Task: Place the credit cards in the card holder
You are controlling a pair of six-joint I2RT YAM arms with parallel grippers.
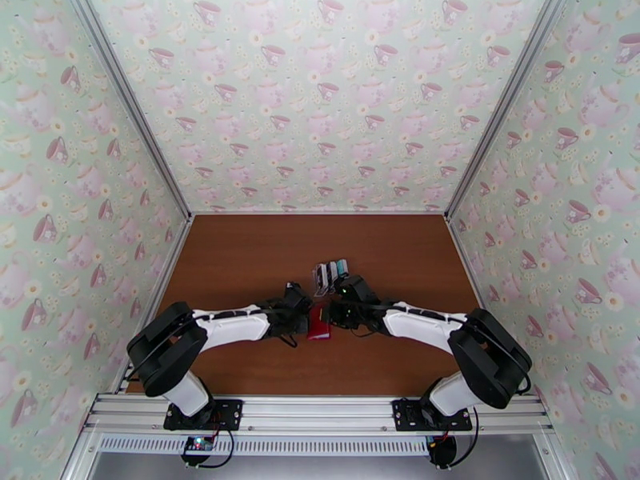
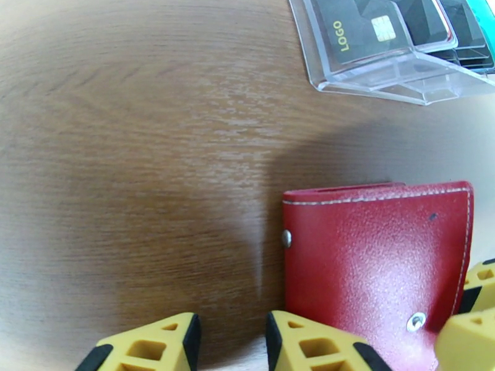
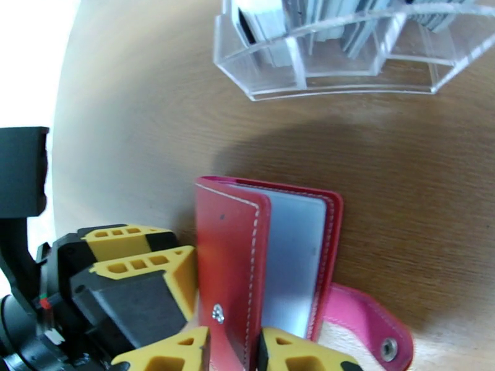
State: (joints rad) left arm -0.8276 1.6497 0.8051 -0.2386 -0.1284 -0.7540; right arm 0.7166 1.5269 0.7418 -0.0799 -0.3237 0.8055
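The card holder (image 1: 318, 325) is a red wallet lying on the brown table between the two arms. Its front cover (image 3: 229, 255) is lifted, showing a pale inner pocket (image 3: 292, 255) and a pink snap tab (image 3: 371, 329). My right gripper (image 3: 234, 344) is open around the lower edge of that cover. My left gripper (image 2: 232, 335) stands open over bare table, its right finger (image 2: 315, 344) against the wallet's (image 2: 377, 261) left edge. The credit cards (image 1: 330, 272) stand in a clear slotted stand (image 3: 334, 69) just beyond the wallet. A black card (image 2: 362, 29) marked LOGO faces the left wrist.
Patterned walls enclose the table on the left, back and right. Bare wood (image 1: 240, 258) spreads to the left of and behind the stand. Both arms (image 1: 232, 326) (image 1: 416, 318) reach inward from the near edge and almost touch at the wallet.
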